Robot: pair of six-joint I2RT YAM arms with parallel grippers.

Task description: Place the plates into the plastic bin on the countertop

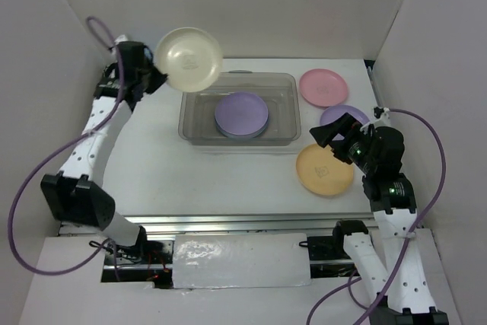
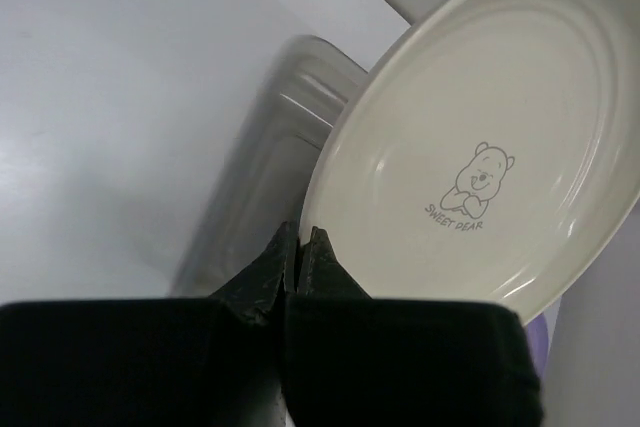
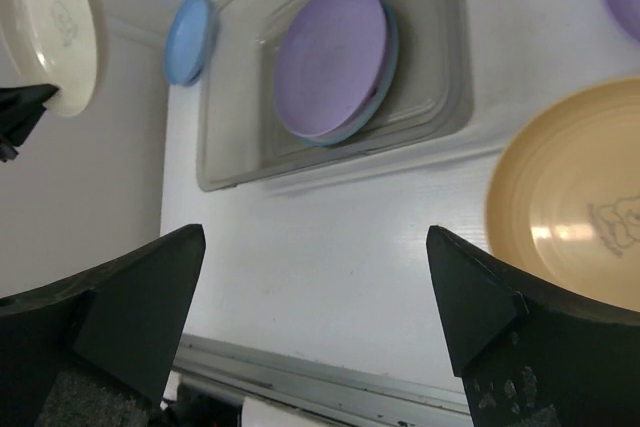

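A: What do we see of the plates?
B: We see a cream plate (image 1: pixel 189 57), round and shallow, with a small bear outline and a line of lettering printed in its middle. It is up in the air, tilted, over the far left corner of the bin (image 1: pixel 237 141).
A: And the bin?
B: It is a clear greyish tub on the white worktop (image 1: pixel 160 165). In it lies a purple plate (image 1: pixel 241 113), stacked on another of which we see only a bluish edge.
A: What holds the cream plate?
B: The left gripper (image 2: pixel 300 237). Its jaws are pinched tight on the plate's rim.
A: And the other plates?
B: Right of the bin, on the worktop, we find a pink plate (image 1: pixel 323 87), a second purple plate (image 1: pixel 344 117) and an orange plate (image 1: pixel 325 169). A blue plate (image 3: pixel 188 39) sits by the bin's far left corner.
A: The right gripper?
B: The right gripper (image 1: pixel 335 131) has its jaws spread wide and holds nothing. It hangs over the second purple plate's near edge, just beside the orange plate.
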